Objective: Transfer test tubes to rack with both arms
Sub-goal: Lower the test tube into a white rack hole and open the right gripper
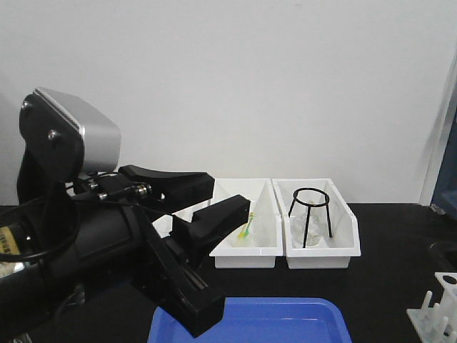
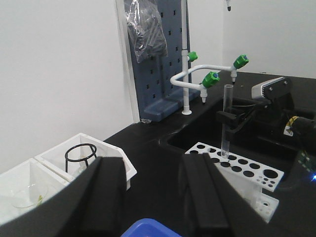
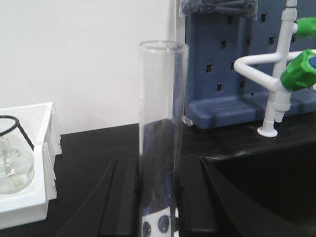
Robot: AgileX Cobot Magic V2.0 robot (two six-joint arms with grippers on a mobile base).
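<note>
The right gripper (image 3: 158, 165) is clamped on an upright test tube (image 3: 160, 108) whose lower end meets the top plate of the white rack (image 2: 249, 173); the left gripper (image 2: 153, 165) holds nothing, its fingers (image 2: 106, 197) apart above the blue tray (image 1: 285, 321)

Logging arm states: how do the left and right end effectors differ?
The left end effector is open and empty; the right end effector is shut on an upright test tube. The left sits near the blue tray, the right at the rack. Both are black, two-fingered.
</note>
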